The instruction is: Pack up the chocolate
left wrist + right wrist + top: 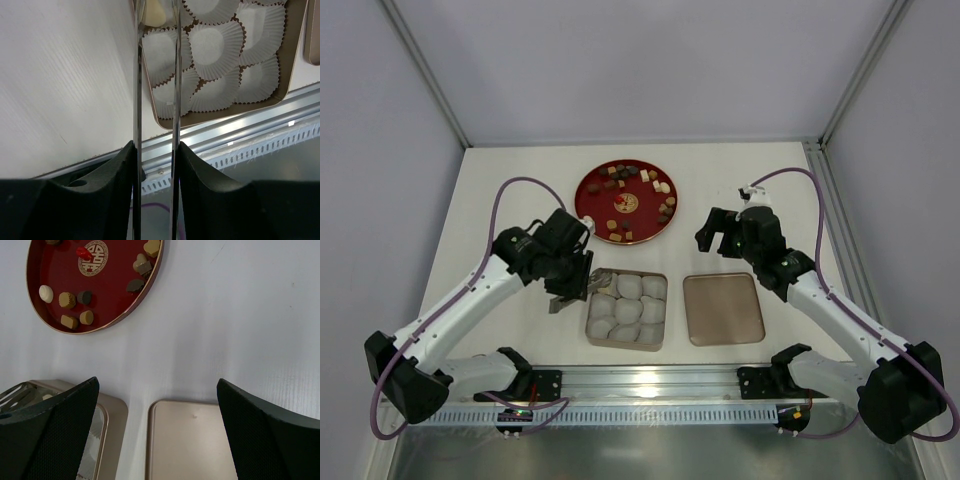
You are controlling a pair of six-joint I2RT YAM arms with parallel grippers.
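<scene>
Placing step: we log the left hand flanking a cream chocolate over the tray, grip unclear, right hand spread empty; next calls for another plate pick.

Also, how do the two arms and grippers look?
The left arm and right arm have white links with black joints, and a purple cable loops along each. The left gripper has black fingers that carry two long thin metal blades. The right gripper has broad black fingers with a mesh texture.

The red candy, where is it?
In the right wrist view, top left: the red candy lies on the red plate, at the gold emblem's left edge.
</scene>
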